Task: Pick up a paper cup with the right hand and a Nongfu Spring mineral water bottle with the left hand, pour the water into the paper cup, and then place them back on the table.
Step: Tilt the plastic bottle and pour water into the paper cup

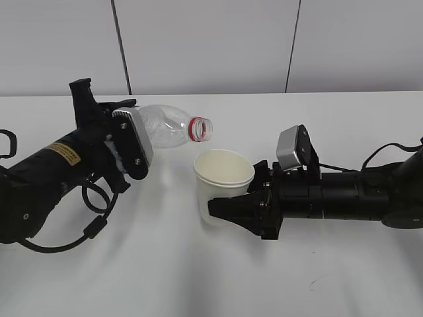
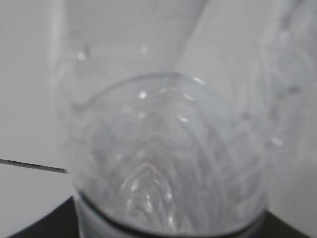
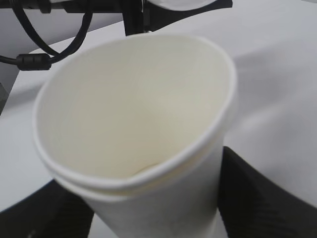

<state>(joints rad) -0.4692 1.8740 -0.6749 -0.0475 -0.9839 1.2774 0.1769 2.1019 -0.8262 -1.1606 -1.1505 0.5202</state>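
My left gripper point(image 1: 127, 146), on the arm with the yellow sticker, is shut on the lower body of the clear water bottle point(image 1: 165, 125). It holds the bottle tilted nearly level, above the table. The red-ringed open mouth point(image 1: 200, 129) points right, just above the far left rim of the paper cup point(image 1: 223, 177). The bottle's label is hidden behind the gripper. The bottle fills the left wrist view point(image 2: 168, 148). My right gripper point(image 1: 221, 208) is shut on the cream-white cup and holds it upright. In the right wrist view black fingers point(image 3: 257, 198) flank the cup point(image 3: 138, 99).
The white table point(image 1: 198, 284) stretches around both arms, with a small dark scuff point(image 1: 317, 281) at the front right. Black cables point(image 1: 92, 218) loop below the left arm. A grey panelled wall point(image 1: 211, 46) stands behind the table.
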